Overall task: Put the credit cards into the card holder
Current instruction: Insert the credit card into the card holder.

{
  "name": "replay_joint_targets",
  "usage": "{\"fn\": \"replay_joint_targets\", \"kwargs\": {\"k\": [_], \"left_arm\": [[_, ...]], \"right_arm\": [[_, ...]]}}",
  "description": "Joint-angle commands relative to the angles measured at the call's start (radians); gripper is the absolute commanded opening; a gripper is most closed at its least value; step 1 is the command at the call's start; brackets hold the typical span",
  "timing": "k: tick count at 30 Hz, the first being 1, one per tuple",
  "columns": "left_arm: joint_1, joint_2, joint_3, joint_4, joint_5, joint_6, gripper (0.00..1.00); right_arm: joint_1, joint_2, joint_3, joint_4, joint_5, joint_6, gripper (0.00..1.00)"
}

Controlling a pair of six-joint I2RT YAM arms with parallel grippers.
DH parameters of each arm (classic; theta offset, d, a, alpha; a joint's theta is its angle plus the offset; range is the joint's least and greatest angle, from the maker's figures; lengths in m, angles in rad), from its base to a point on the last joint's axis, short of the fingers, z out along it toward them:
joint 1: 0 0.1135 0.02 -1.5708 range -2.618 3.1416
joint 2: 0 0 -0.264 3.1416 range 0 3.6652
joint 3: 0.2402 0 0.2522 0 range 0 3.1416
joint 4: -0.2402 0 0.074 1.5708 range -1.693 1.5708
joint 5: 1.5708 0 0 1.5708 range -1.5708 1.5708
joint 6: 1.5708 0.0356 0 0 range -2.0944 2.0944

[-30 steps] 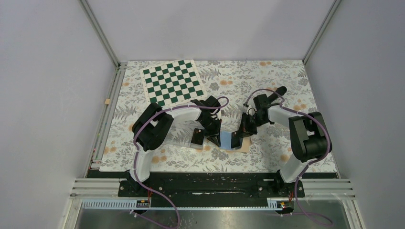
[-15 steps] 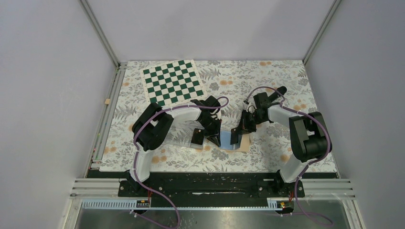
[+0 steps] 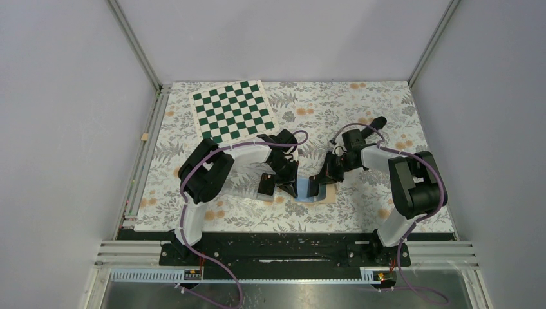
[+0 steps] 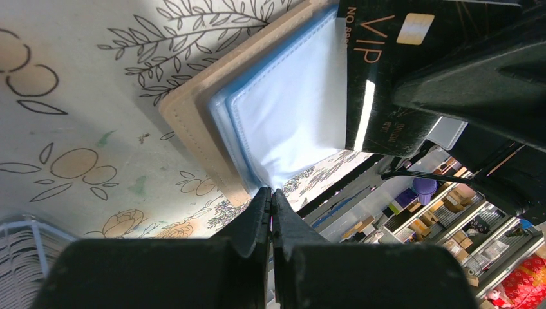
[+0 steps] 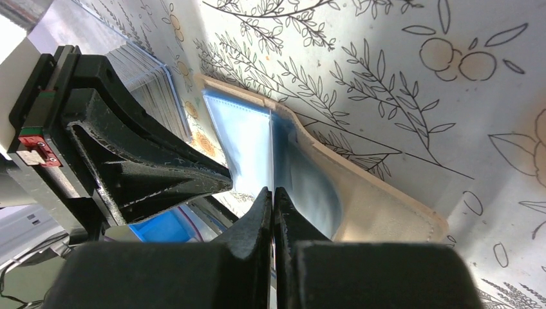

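1. While it lies open just below the middle of the overhead frame, the tan folding card holder [image 4: 187,103] shows its light blue lining. The left gripper [image 4: 271,192], jaws closed, pinches the lining's near corner.
2. At the upper right of the left wrist view, the right gripper [image 5: 272,193] clamps a thin black "VIP" credit card [image 4: 376,84] over the lining.
3. A floral-printed table cover [image 3: 360,212] lies beneath, a green-and-white chequered mat [image 3: 233,111] sits at the upper left, and plain grey walls [image 3: 283,38] stand around.
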Motion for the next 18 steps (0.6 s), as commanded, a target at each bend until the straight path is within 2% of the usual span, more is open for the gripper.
{"fn": "replay_joint_targets", "kwargs": {"k": [1,9,18], "left_arm": [[-0.008,0.061,-0.008,0.025,-0.01,0.024,0.0],[-0.008,0.062,-0.01,0.024,-0.011,0.022,0.0],[-0.008,0.06,-0.011,0.024,-0.012,0.023,0.0]], "right_arm": [[0.007,-0.012,-0.011,-0.04,-0.014,0.022,0.0],[0.007,-0.026,0.016,-0.096,-0.014,0.014,0.0],[0.005,0.004,0.01,-0.074,-0.077,0.016,0.0]]}}
